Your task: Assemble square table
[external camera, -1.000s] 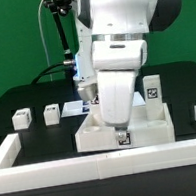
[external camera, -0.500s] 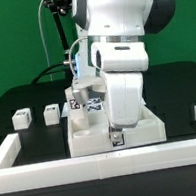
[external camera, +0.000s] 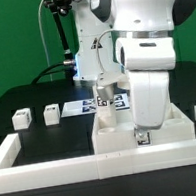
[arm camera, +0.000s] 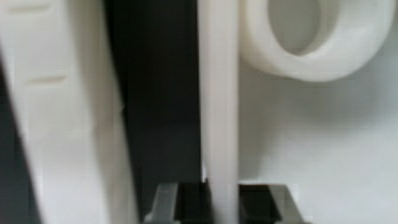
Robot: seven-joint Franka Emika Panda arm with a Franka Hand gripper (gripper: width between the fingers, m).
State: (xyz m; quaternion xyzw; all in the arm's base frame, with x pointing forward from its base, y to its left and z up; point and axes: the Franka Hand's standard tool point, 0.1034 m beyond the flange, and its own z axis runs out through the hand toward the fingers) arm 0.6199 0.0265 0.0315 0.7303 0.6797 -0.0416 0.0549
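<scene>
The white square table slab [external camera: 111, 134] lies on the black surface, close behind the front rail. My gripper [external camera: 144, 136] reaches down over its front edge and is shut on the slab's thin wall [arm camera: 217, 120], which runs between the two dark fingertips [arm camera: 178, 205]. In the wrist view a round corner recess [arm camera: 317, 40] of the slab shows beside that wall. One tagged leg [external camera: 106, 93] stands upright at the slab's far corner on the exterior view's left. Two small white legs [external camera: 23, 118] [external camera: 53, 112] lie loose on the exterior view's left.
A long white rail [external camera: 56, 171] borders the front and both sides of the black surface, and shows in the wrist view [arm camera: 54, 120] right beside the slab. The marker board [external camera: 82, 106] lies flat behind the slab. The arm hides part of the slab's right half.
The slab, held in my gripper, has slid along the front rail toward the exterior view's right, with the upright leg moving along. The two loose legs have stayed put.
</scene>
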